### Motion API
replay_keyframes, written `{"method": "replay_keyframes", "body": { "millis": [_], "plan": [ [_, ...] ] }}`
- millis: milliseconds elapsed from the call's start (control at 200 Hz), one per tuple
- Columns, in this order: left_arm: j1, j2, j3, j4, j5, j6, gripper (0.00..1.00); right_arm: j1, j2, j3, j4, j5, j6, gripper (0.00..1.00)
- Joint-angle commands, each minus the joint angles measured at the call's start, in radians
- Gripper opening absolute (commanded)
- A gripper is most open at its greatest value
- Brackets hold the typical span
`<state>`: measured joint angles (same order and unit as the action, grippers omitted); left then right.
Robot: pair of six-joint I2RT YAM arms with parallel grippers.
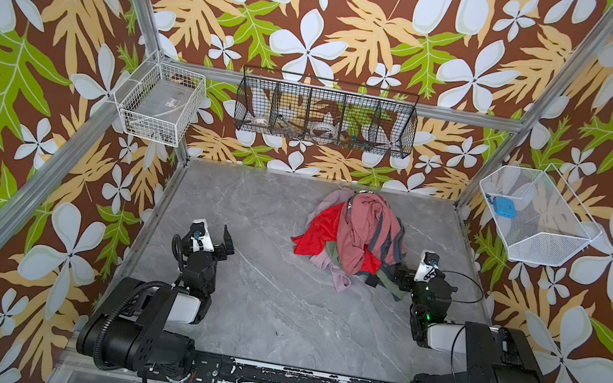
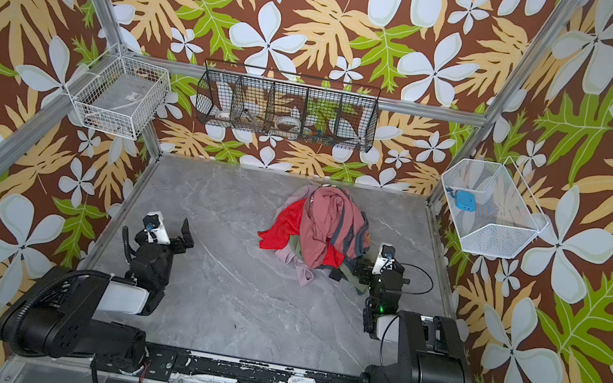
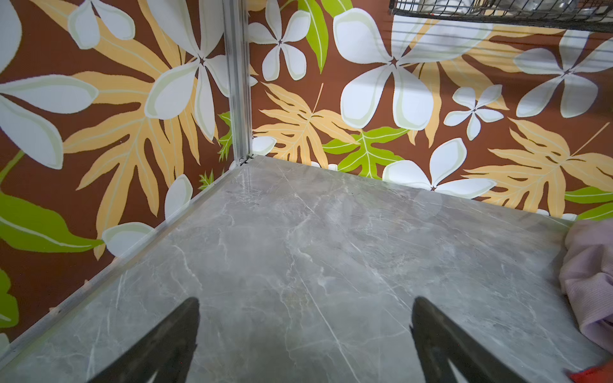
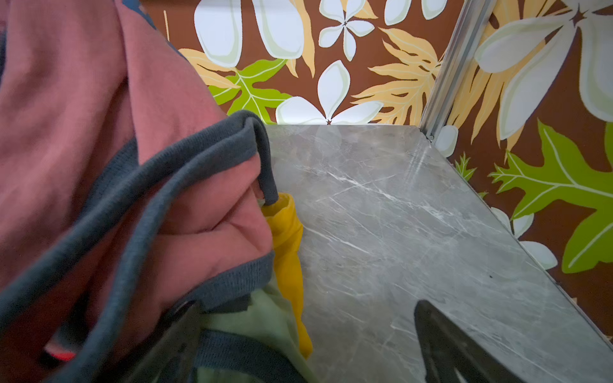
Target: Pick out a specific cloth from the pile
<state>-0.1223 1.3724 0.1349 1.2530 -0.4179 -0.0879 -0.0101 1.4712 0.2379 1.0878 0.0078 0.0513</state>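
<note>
Meanwhile, on the grey marbled table (image 1: 267,312), the pile (image 1: 370,228) of clothes sits right of centre toward the far wall, a dusty-rose garment (image 1: 356,247) draped over its top and a red cloth (image 1: 317,232) fanning out on its left side. The cloth (image 1: 338,280), pale lilac-pink and plain, lies at the bottom of the heap: one crumpled end spills from under the red and rose layers onto the bare table at the pile's near edge, seen in both top views (image 2: 303,274), and a fold of it also shows at the edge of the left wrist view (image 3: 587,275). The left gripper (image 3: 305,300) hangs low over empty table, well apart from the pile to the right, jaws spread wide with nothing between them. The right gripper (image 4: 308,303) sits at the pile's near right edge, jaws likewise spread wide; one finger is tucked among pale green cloth (image 4: 262,318) and grey-blue trim (image 4: 185,165), the other stands over bare table, and nothing is clamped. A yellow cloth (image 4: 288,238) peeks from the heap just beside that gripper.
</note>
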Motion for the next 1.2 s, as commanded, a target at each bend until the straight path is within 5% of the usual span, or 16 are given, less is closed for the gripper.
{"method": "replay_keyframes", "body": {
  "millis": [0, 951, 1041, 1196],
  "plan": [
    [0.001, 0.001, 0.000, 0.039, -0.005, 0.000, 1.00, 0.002, -0.003, 0.000, 0.021, 0.004, 0.006, 1.00],
    [0.001, -0.008, 0.002, 0.035, -0.011, -0.001, 1.00, 0.006, -0.012, -0.011, 0.032, 0.007, 0.002, 0.98],
    [0.002, -0.079, 0.029, -0.080, -0.016, -0.003, 1.00, 0.006, -0.050, 0.009, -0.034, -0.008, -0.004, 0.98],
    [0.001, -0.237, 0.188, -0.545, -0.086, -0.136, 1.00, 0.004, -0.174, 0.159, -0.442, 0.024, 0.055, 1.00]
  ]
}}
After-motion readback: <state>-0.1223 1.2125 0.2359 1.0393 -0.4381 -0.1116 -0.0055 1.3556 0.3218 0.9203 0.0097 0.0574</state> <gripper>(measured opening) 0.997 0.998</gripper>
